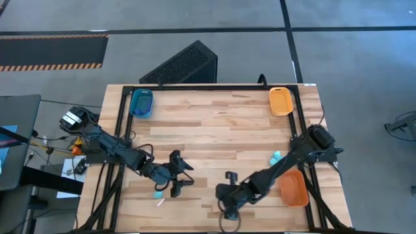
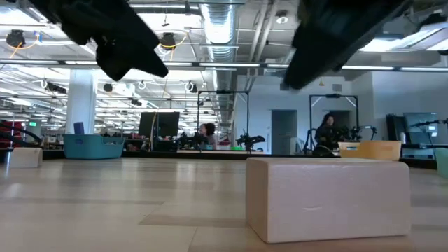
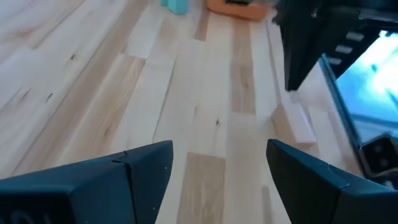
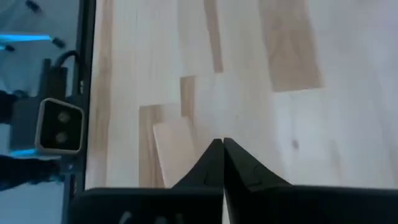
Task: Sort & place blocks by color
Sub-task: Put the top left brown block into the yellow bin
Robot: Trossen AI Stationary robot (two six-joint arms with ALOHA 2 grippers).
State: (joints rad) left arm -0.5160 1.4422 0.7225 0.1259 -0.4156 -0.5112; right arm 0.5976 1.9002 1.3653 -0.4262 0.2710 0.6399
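Observation:
My left gripper (image 1: 184, 174) (image 3: 217, 162) is open above bare table near the near edge, holding nothing. A cyan block (image 1: 158, 194) and a pale piece (image 1: 160, 203) lie on the table just beside it. My right gripper (image 1: 224, 195) (image 4: 222, 148) is shut and low over the table, its tips in the air above a pale tan wooden block (image 4: 171, 152) lying flat. That block also shows in the left wrist view (image 3: 297, 121) and fills the low view (image 2: 327, 196). Another cyan block (image 1: 275, 157) (image 3: 177, 5) rests near the right-hand orange tray. My right gripper's shut fingertips (image 4: 214, 155) hang clear above the tan block, coming down at a slant. They do not touch it. The block lies flat on the table.
A blue tray (image 1: 141, 103) (image 2: 93, 145) sits at the far left corner and a yellow-orange tray (image 1: 281, 101) at the far right. An orange tray (image 1: 294, 187) (image 3: 239, 6) sits near the right edge. The middle and far table is bare wood (image 1: 214, 123). People show in the room behind.

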